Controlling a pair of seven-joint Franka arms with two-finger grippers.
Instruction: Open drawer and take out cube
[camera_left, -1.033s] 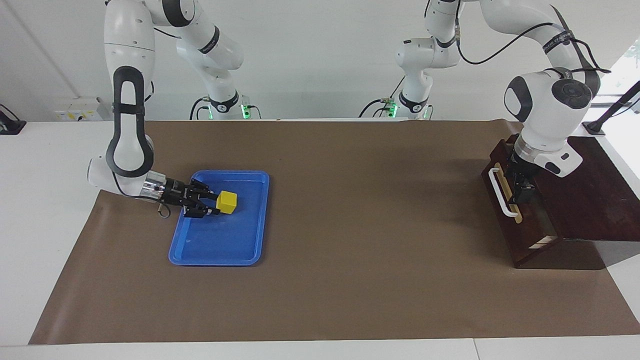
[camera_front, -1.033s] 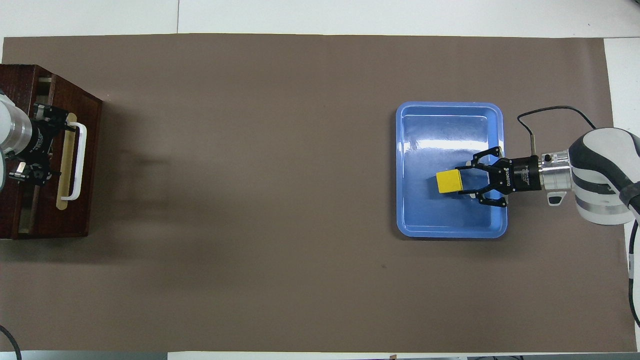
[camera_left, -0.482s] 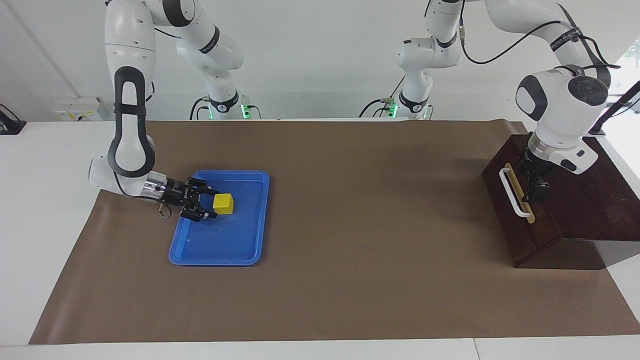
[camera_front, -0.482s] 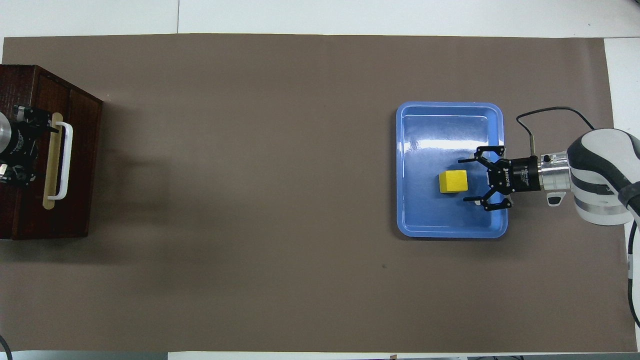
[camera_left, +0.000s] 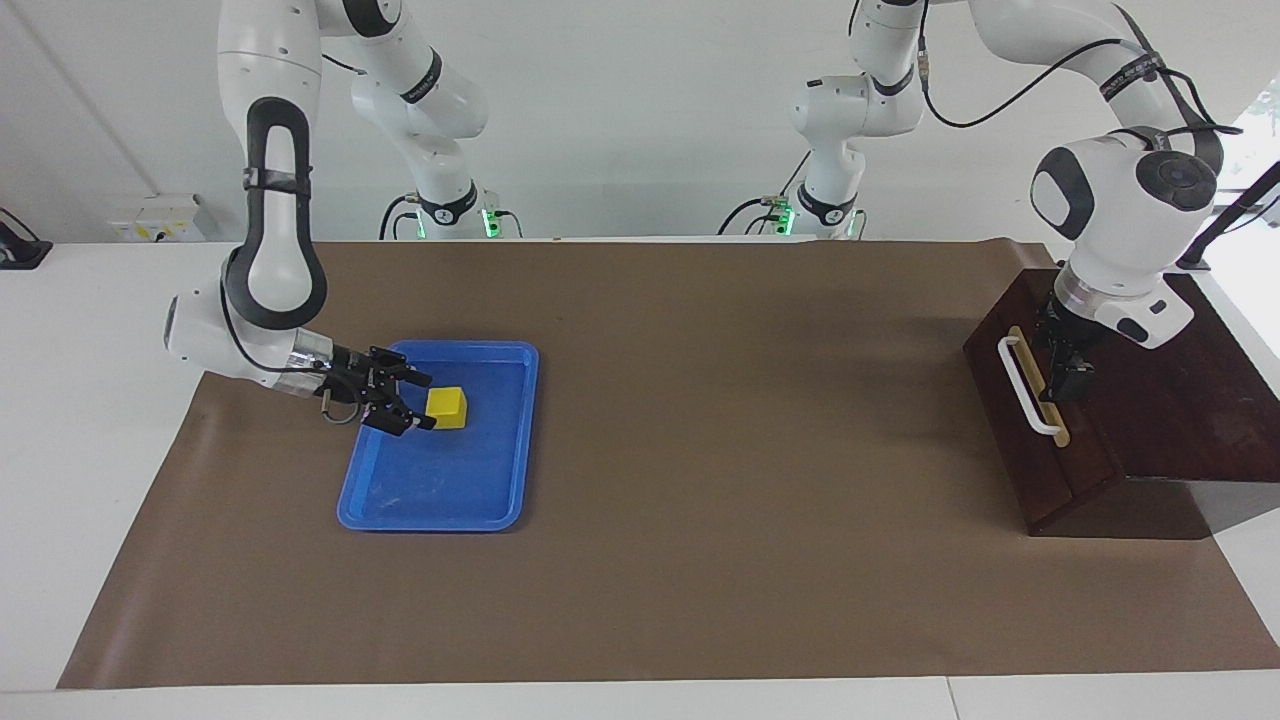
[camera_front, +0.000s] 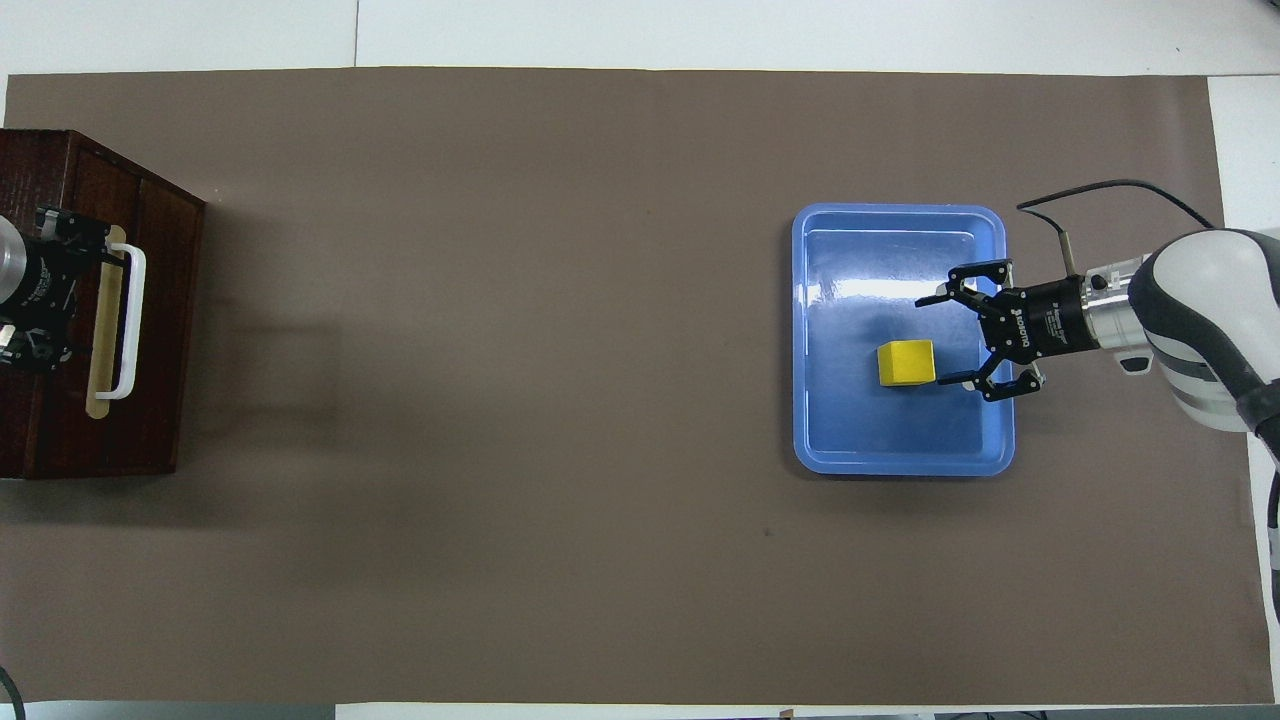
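Fingers (camera_front: 958, 378) of the right gripper (camera_front: 940, 338) spread wide and empty over the blue tray (camera_left: 505, 515), one tip close by the yellow cube (camera_front: 906, 362) without touching it, at the right arm's end of the counter (camera_left: 700, 420). Cube flat on the tray floor, about midway along its length and across its width. At the left arm's end, the dark wooden box (camera_left: 1190, 400) with the drawer (camera_left: 1030, 465) pushed fully in, front flush with the box, white bar handle (camera_left: 1022, 383) on its tan strip facing the middle of the counter. Left gripper (camera_left: 1068, 372) pointing down onto the box top just beside the handle, dark fingers against dark wood, spread wide and nothing seen in its hold. Brown paper sheet (camera_front: 560, 420) spread under tray and box alike, the two set well apart at either end of the counter.
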